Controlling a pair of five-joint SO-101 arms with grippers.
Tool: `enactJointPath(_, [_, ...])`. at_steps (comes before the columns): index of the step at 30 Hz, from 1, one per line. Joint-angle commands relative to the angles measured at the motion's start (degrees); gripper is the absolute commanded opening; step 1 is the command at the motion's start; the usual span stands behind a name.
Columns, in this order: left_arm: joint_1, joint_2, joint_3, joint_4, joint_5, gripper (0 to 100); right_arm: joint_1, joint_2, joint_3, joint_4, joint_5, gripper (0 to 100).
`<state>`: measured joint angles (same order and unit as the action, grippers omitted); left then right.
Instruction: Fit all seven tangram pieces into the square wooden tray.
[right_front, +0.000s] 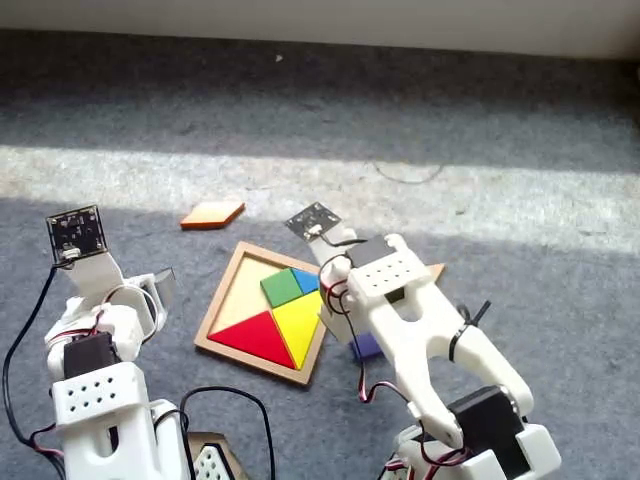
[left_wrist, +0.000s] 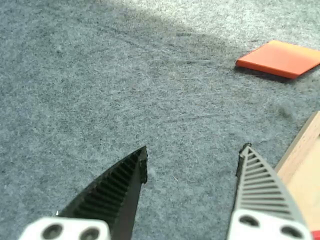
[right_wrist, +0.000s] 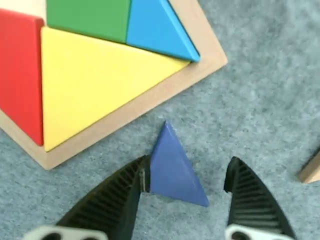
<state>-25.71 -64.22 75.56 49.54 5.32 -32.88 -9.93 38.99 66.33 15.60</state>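
Four coloured pieces (right_front: 298, 322) sit in the tray (right_front: 243, 295); left hand (left_wrist: 194, 147) and right hand (right_wrist: 189, 160) gape wide.

A carpeted indoor room; home or office cannot be told. Its grey short-pile carpet (right_front: 480, 110) meets a pale wall base (right_front: 400, 18).

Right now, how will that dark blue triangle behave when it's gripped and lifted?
The dark blue triangle looks flat and rigid, so probably stiff and light. Its slanted edges may let it twist in the right gripper. Flat on the carpet, it shouldn't roll.
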Motion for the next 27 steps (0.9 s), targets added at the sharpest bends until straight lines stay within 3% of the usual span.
enactJointPath(1, [0.4,-0.9,-0.4,-1.0,-0.1,29,-0.7,-0.2,0.9,-1.0,0.5,25.2])
enactJointPath(16, [0.4,-0.9,-0.3,-0.9,-0.3,29,-4.9,-0.3,8.3,-4.0,0.8,21.9])
enactJointPath(21, [0.4,-0.9,-0.3,-0.9,-0.4,29,-2.9,-0.2,10.1,-4.1,7.0,18.3])
enactJointPath(27, [0.4,-0.9,-0.3,-0.9,-0.4,29,-0.9,-0.2,10.9,-4.1,9.4,17.7])
